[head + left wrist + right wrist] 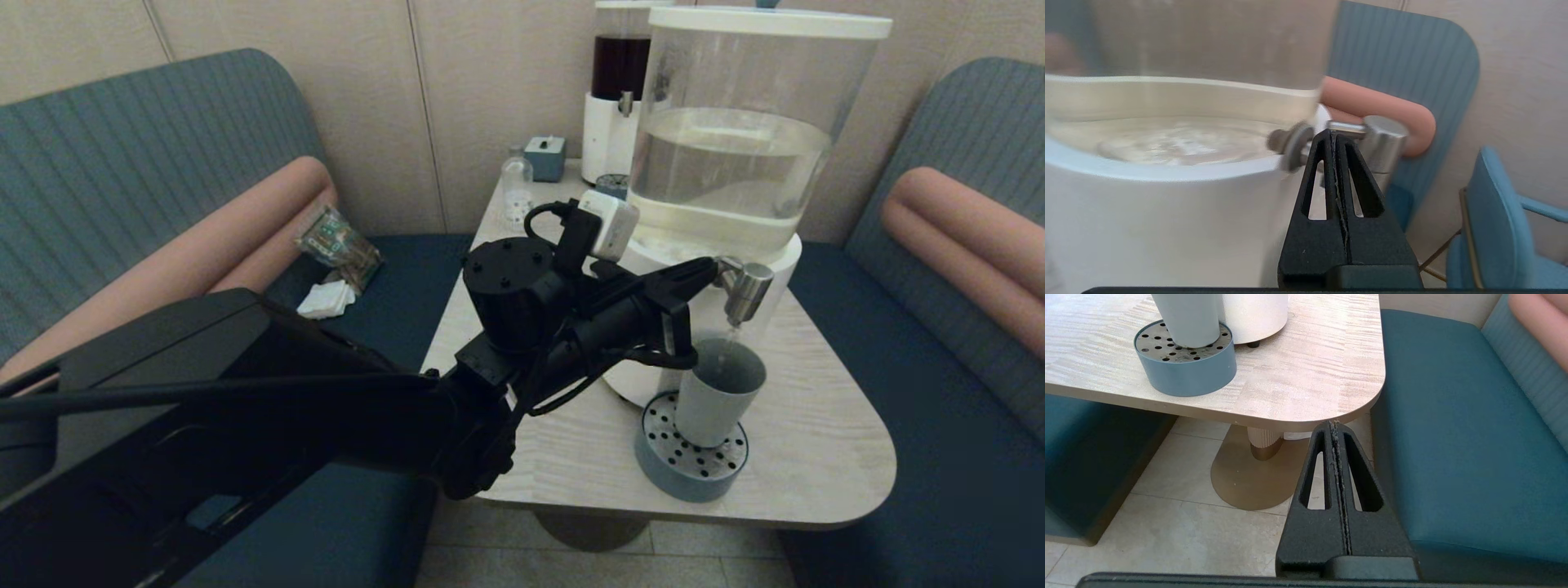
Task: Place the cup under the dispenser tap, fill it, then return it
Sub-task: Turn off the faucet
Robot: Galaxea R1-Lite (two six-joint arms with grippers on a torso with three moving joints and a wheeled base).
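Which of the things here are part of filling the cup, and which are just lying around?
In the job: the cup on the drip tray, the dispenser tap, the left claw shut at the tap's lever.

Lying about: dark-liquid dispenser, small glass bottle, snack packet, parked right claw.

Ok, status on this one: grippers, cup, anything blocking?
Left gripper shut, tips against the dispenser tap. Right gripper shut, parked off the table's edge. Cup upright on drip tray under tap, thin stream falling in. Nothing in the way.
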